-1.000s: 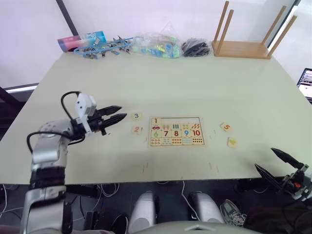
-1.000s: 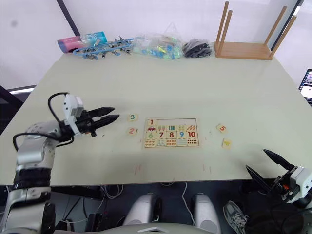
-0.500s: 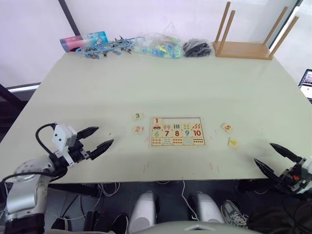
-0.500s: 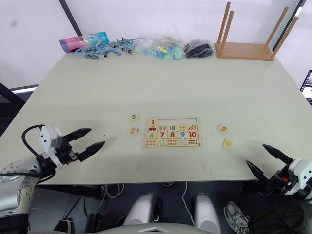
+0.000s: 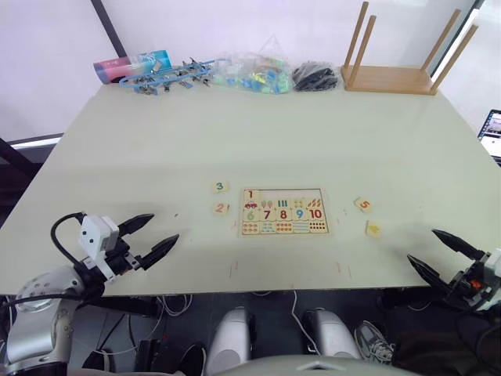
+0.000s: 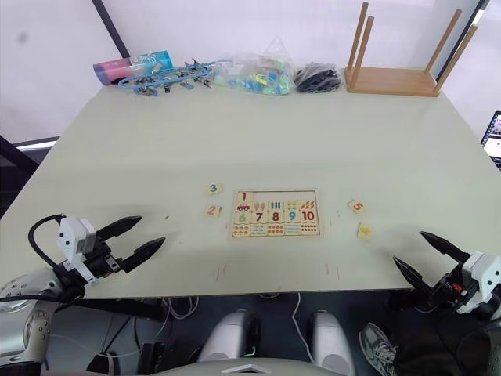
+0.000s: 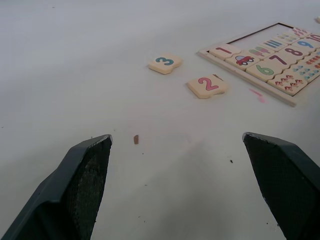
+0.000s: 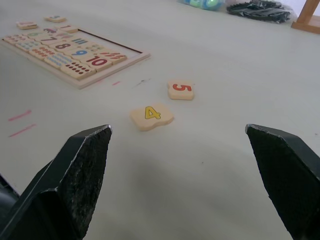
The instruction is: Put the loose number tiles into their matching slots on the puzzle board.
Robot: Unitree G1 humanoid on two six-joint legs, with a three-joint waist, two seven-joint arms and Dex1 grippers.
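The puzzle board (image 5: 283, 211) lies mid-table, with the 1 tile seated at the left end of its top row. The other slots (image 5: 291, 193) in that row look bare. The loose number tiles 3 (image 5: 221, 186) and 2 (image 5: 221, 207) lie just left of the board. Tiles 5 (image 5: 363, 204) and 4 (image 5: 374, 229) lie to its right. My left gripper (image 5: 165, 227) hovers open near the table's front left, well short of tile 2 (image 7: 207, 85). At the front right edge my right gripper (image 5: 420, 244) is open, with tile 4 (image 8: 151, 116) ahead of it.
An upturned wooden stool (image 5: 391, 74) stands at the back right. Plastic bags and blue toys (image 5: 168, 74) line the back edge. A screen (image 5: 491, 133) shows at the far right. Small red marks (image 5: 343, 268) dot the table near the front.
My left gripper has pulled back from beside tiles 2 and 3 to the front left and has opened wide. The right gripper has shifted slightly. No tile has moved.
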